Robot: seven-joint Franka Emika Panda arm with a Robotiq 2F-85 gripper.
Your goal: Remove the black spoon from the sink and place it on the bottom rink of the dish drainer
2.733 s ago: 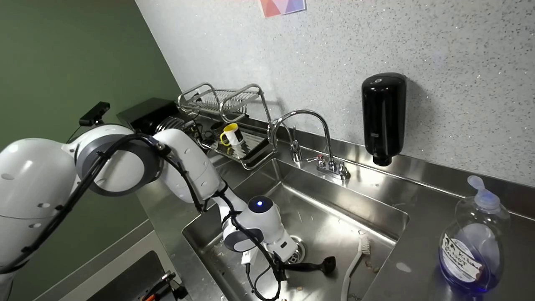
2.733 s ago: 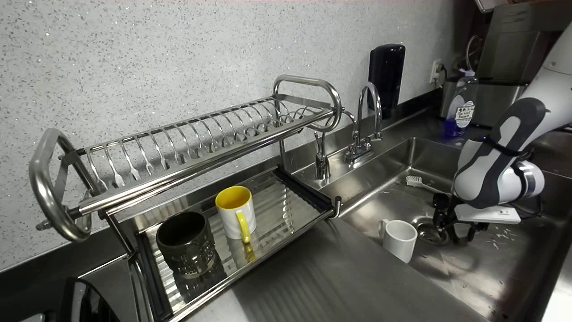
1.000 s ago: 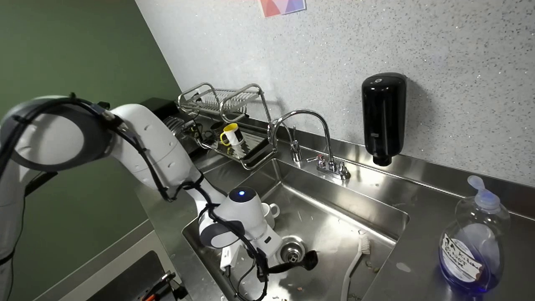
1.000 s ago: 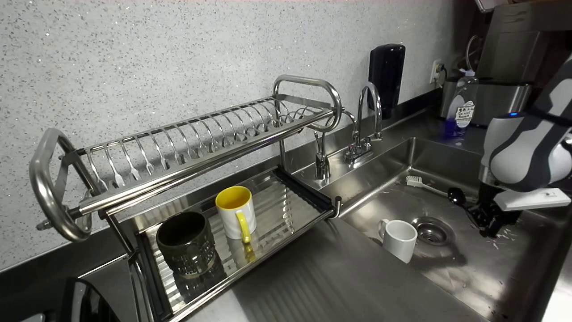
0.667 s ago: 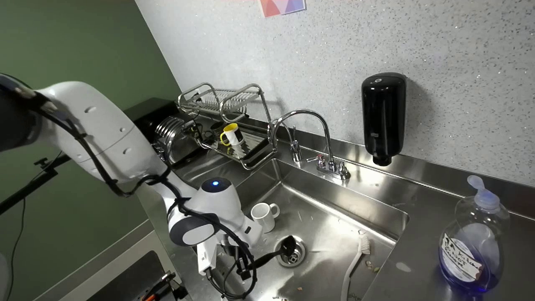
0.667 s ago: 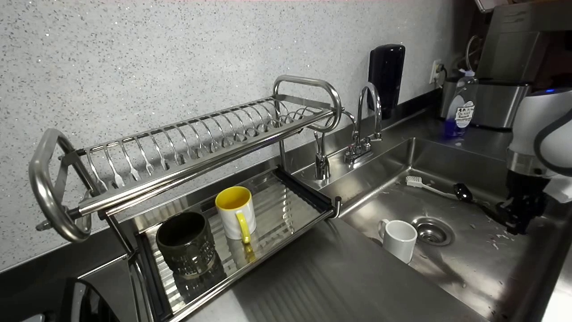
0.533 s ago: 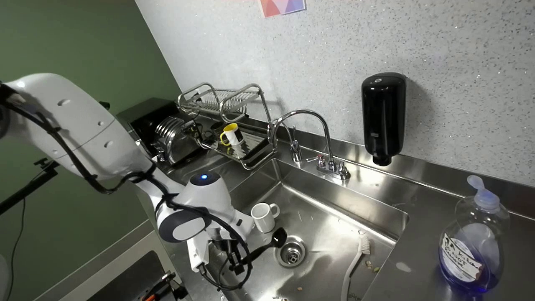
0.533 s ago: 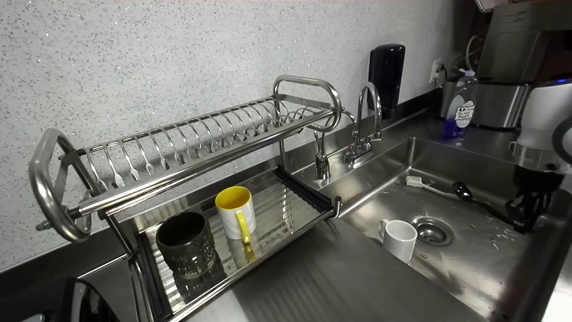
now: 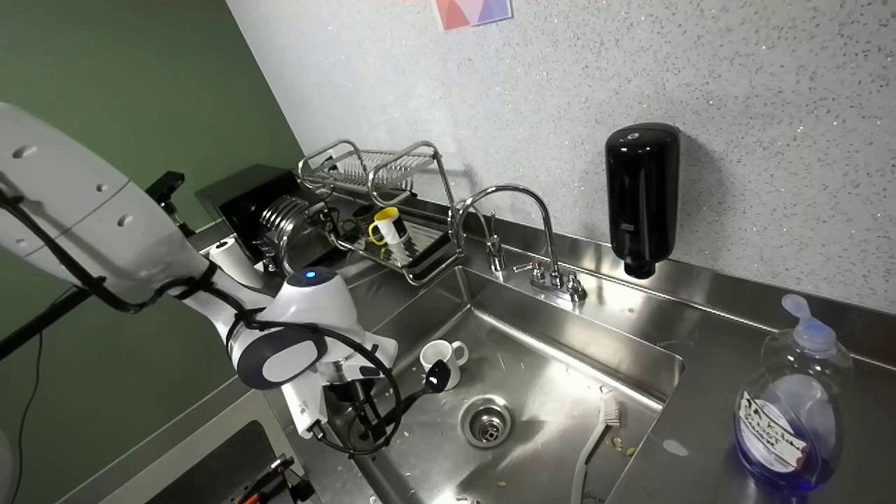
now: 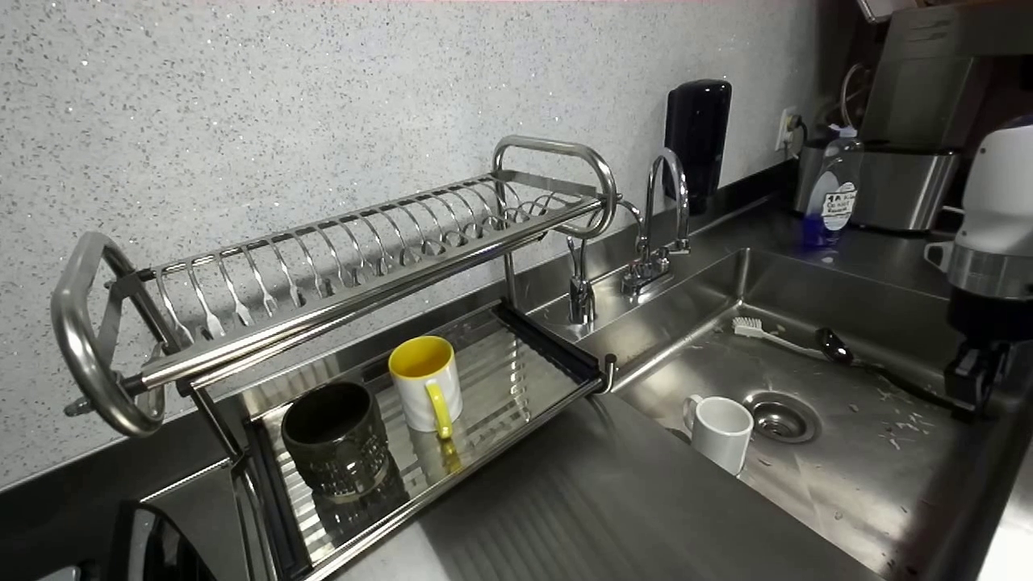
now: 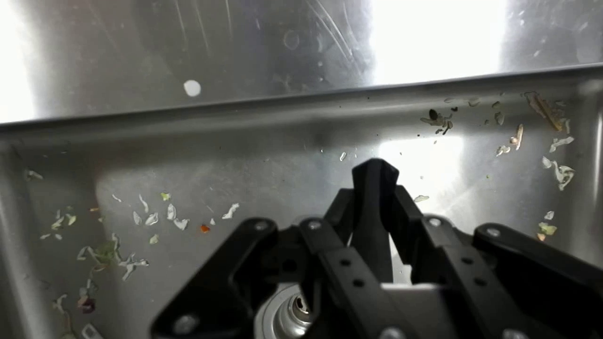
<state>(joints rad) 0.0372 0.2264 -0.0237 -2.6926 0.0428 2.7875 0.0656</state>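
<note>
The black spoon (image 9: 437,376) is held by its handle in my gripper (image 9: 374,424), its rounded head pointing away from the arm. It hangs over the sink (image 9: 553,420), and in an exterior view its head overlaps the white mug behind it. In the wrist view both fingers press on the black handle (image 11: 374,221); the head is hidden there. An exterior view shows the spoon (image 10: 833,344) and gripper (image 10: 968,395) at the far side of the basin, away from the dish drainer (image 10: 363,294), whose bottom tier is a ribbed tray (image 10: 516,363).
A dark mug (image 10: 335,440) and a yellow-lined mug (image 10: 426,387) stand on the drainer's bottom tray. In the sink are a white mug (image 10: 721,436), a scrub brush (image 9: 595,441) and food scraps. The chrome faucet (image 9: 549,224) rises between drainer and soap dispenser (image 9: 642,196).
The gripper has carried the spoon up from the sink floor near the drain. In an exterior view, both have moved left, the head passing over the drain to in front of the white mug.
</note>
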